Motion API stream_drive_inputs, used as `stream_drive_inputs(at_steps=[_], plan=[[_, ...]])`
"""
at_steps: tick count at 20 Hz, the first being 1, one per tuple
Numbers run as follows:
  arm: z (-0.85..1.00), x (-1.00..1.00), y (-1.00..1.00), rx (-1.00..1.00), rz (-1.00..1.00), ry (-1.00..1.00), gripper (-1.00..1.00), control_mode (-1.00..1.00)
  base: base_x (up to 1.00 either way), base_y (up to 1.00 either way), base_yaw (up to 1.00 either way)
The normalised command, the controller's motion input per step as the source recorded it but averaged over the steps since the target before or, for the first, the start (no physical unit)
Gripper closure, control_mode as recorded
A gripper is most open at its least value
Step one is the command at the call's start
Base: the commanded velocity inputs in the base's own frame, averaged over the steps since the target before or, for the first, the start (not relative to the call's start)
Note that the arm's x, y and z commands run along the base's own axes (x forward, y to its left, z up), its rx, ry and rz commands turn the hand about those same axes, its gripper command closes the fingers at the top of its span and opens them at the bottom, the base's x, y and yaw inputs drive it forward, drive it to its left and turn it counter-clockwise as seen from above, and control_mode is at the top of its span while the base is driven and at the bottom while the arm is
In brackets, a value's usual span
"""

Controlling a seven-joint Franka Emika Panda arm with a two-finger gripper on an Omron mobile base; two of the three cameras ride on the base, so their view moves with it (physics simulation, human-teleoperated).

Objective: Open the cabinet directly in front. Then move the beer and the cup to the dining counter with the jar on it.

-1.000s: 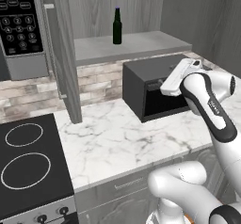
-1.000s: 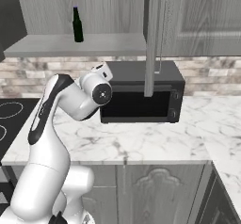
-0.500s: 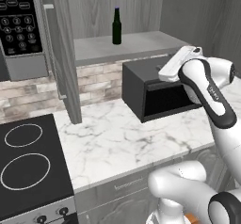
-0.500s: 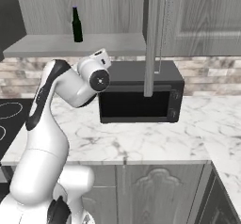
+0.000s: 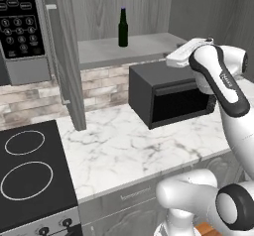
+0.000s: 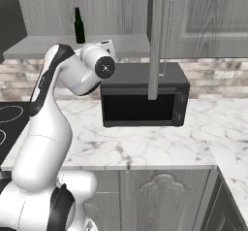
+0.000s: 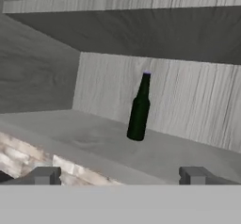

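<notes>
The grey wood-grain cabinet (image 5: pixel 144 12) stands open, its left door (image 5: pixel 67 61) and right door (image 6: pixel 156 41) swung out edge-on. The beer (image 5: pixel 123 28), a dark slim bottle, stands upright and alone on the lower shelf (image 7: pixel 94 138); it also shows as the beer (image 6: pixel 79 25) and the beer (image 7: pixel 139 108). My gripper (image 7: pixel 120 176) is open, level with the shelf's front edge, and points at the bottle from a distance with nothing between its fingers. The hand (image 5: pixel 186 51) hovers above the black countertop microwave. The cup, the jar and the dining counter are out of view.
A black countertop microwave (image 5: pixel 168 96) sits under the cabinet on the short marble worktop (image 5: pixel 119 150). A black cooktop (image 5: pixel 25 165) adjoins it on the left, below a wall microwave with a keypad (image 5: pixel 20 22). The right door's bar handle (image 6: pixel 167 31) hangs over the countertop microwave.
The arm has lifted the hand from in front of the countertop microwave up to shelf level, nearer the open cabinet. The beer has not moved.
</notes>
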Motion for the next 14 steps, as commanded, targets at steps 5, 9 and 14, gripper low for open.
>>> stream_drive_inputs(at_steps=[5, 9, 14], plan=[[0.44, 0.14, 0.18, 0.17, -0.01, 0.18, -1.0, -1.0, 0.0, 0.0, 0.0], [0.7, 0.07, 0.3, 0.07, 0.0, 0.15, -1.0, -1.0, 0.0, 0.0, 0.0], [0.57, 0.02, 0.23, 0.0, 0.0, 0.05, -1.0, -1.0, 0.0, 0.0, 0.0]])
